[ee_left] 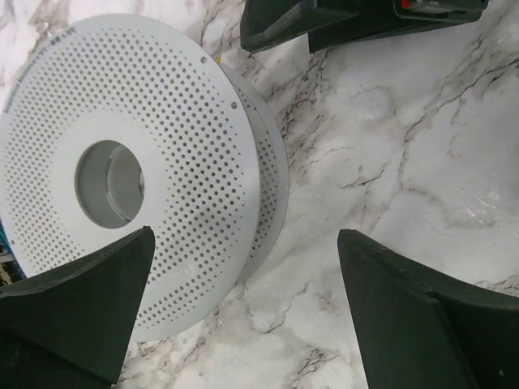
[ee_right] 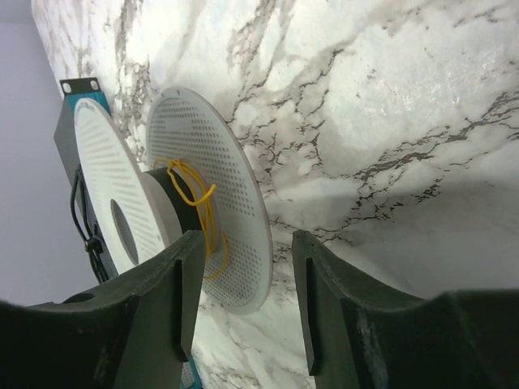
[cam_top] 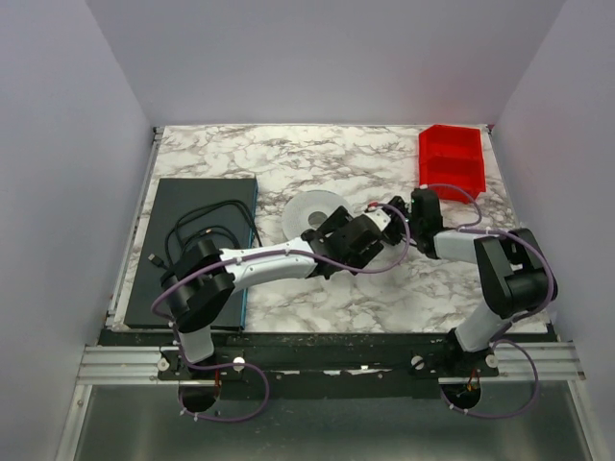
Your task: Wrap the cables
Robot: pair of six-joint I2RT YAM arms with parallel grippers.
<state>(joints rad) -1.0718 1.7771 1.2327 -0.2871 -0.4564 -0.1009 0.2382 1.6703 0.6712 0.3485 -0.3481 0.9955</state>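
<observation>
White perforated spool [cam_top: 317,213], flat on marble table [cam_top: 288,154], yellow wire [ee_right: 199,203] slack round hub; left gripper [ee_left: 243,243] and right gripper [ee_right: 247,243], both released, face it, likely to steady and wind.

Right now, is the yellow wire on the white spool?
Yes, the yellow wire loops loosely around the hub of the white spool, between its two perforated discs.
</observation>
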